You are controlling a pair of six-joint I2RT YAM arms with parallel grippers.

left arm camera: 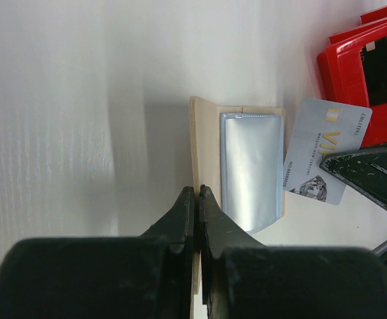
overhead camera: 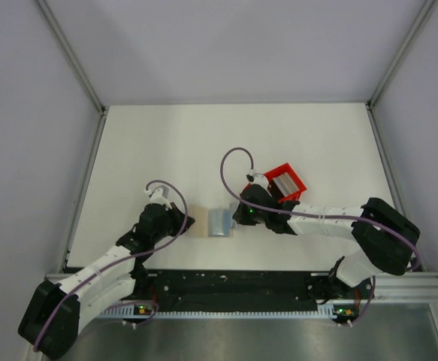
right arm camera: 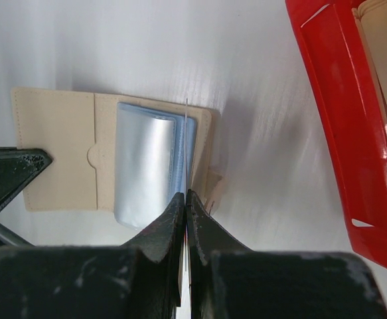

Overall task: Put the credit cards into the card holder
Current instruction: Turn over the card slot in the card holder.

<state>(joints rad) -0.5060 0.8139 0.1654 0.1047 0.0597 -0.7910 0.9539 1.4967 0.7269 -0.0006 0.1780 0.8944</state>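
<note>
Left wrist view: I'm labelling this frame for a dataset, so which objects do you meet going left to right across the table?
card holder → silver credit card → red tray

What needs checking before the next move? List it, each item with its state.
1. Card holder lies open, sleeves facing up: ok.
2. Left fingers shut, at the card holder's bare flap: ok.
3. Right fingers shut on the silver card: ok.
4. Silver card's edge lined up with a sleeve opening: cannot tell.
5. Red tray stands apart from the card holder: ok.
</note>
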